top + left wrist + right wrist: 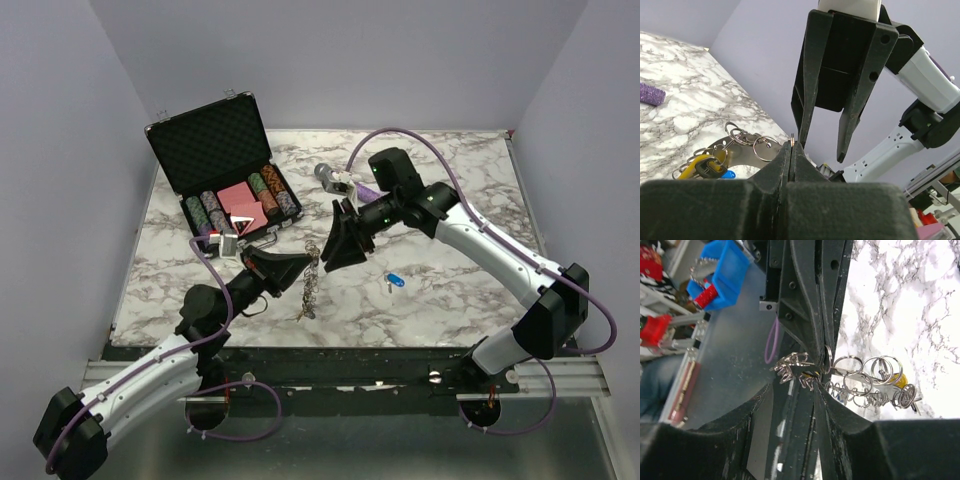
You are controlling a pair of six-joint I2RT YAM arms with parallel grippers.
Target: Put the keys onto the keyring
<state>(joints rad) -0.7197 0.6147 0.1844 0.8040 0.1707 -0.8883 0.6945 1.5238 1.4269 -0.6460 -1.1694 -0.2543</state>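
Right wrist: keyring (pixel 792 366) pinched in left fingers (pixel 807 305), beside right fingers (pixel 852 440).

**Marble, black and a few bright bits**

The counter (pixel 430 290) is white marble with grey-brown veining. The left claw (pixel 300 262) and right claw (pixel 337 262) are matt black, on white-and-black arms (pixel 490 245) with purple cables (pixel 420 135). The keyring (pixel 310 285) is silvery, and its keys (pixel 710 167) have yellow, black and blue heads. Another key (pixel 393 281) is blue. The case (pixel 205 130) is black, and its chips (pixel 268 190) are striped green, orange and white.
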